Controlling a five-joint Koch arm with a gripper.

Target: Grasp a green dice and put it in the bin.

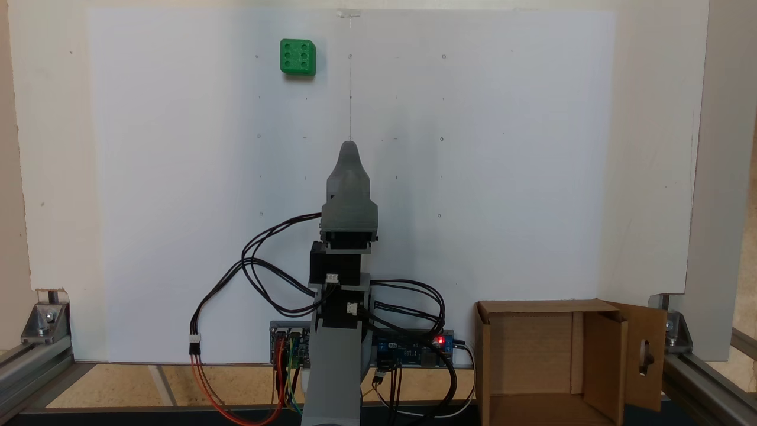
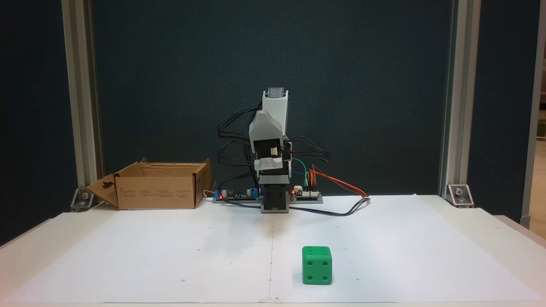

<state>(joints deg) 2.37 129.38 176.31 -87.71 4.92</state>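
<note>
The green dice (image 1: 298, 57) (image 2: 317, 265) sits alone on the white sheet, far out from the arm's base, with its six-pip face up. The bin (image 1: 529, 340) (image 2: 158, 192) is an open brown cardboard box beside the base, one flap with a slot cut-out folded outward. My arm is folded up over its base. The grey gripper (image 1: 349, 148) (image 2: 266, 123) hangs above the sheet's middle, well short of the dice and apart from the bin. A single tapered tip shows in both fixed views, so I cannot make out how the jaws stand. Nothing is in the gripper.
A controller board (image 1: 414, 346) (image 2: 305, 194) with lit red LEDs and looping cables (image 1: 248, 266) lies at the arm's base. Aluminium frame posts (image 2: 81, 106) stand at the table's back corners. The white sheet (image 1: 502, 177) covers most of the table.
</note>
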